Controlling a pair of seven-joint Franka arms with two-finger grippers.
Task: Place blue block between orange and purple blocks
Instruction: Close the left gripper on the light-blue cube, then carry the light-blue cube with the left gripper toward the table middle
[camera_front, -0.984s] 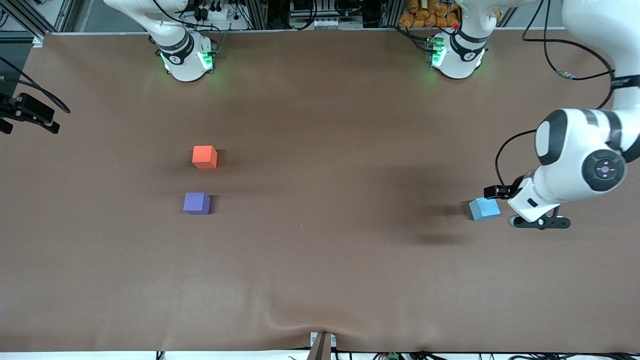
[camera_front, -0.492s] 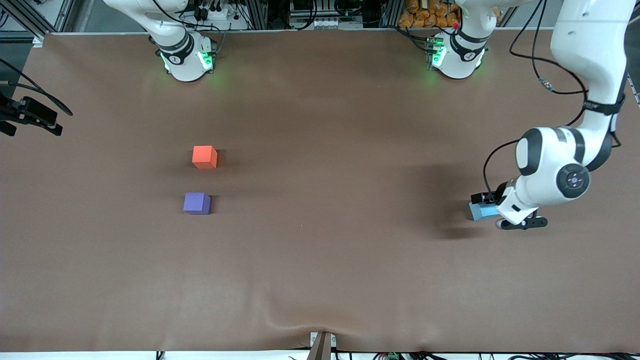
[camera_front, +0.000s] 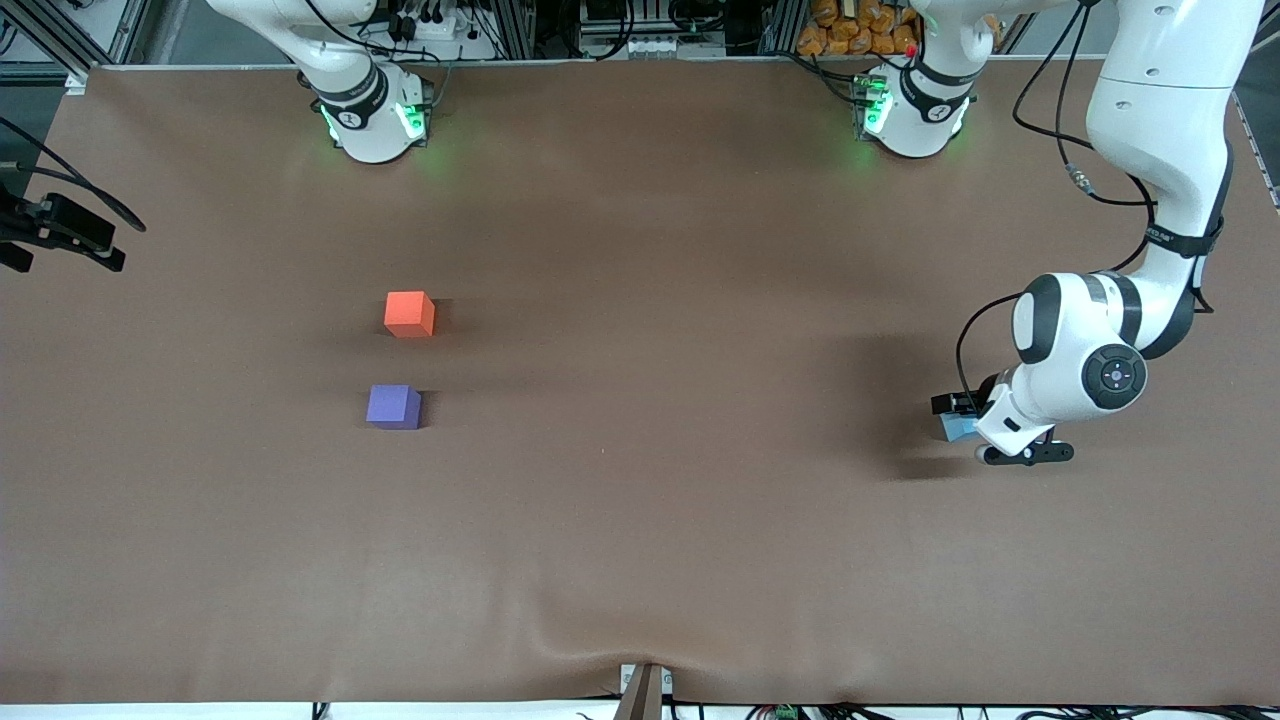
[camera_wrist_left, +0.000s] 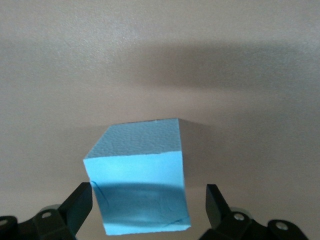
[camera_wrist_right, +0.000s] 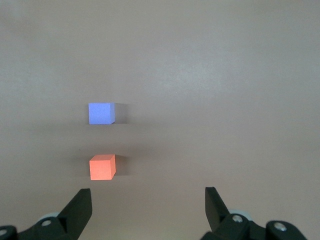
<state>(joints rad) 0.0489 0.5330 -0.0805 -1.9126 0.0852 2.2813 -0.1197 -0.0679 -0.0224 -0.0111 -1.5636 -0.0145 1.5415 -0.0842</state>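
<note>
At the middle right of the front view, the left gripper (camera_front: 975, 428) is down at the table around the small light sky-blue matte cube (camera_front: 955, 428), most of which is hidden by the white wrist. In the left wrist view the blue cube (camera_wrist_left: 140, 177) sits tilted between the two dark fingers (camera_wrist_left: 79, 205), which stand apart on either side with a gap showing at one finger, so the claw is spread and not clamped. The cube rests on the brown table cover (camera_front: 640, 520), at the left arm's end.

Left of centre in the front view, well apart from the blue cube, the small bright orange-red matte cube (camera_front: 409, 314) lies higher and the small violet-purple matte cube (camera_front: 393, 407) lower, a bare gap between them. Bare brown cover lies between the two groups.

The right gripper (camera_wrist_right: 147, 210) waits high, fingers spread, looking down on the purple cube (camera_wrist_right: 101, 113) and orange cube (camera_wrist_right: 102, 167).
</note>
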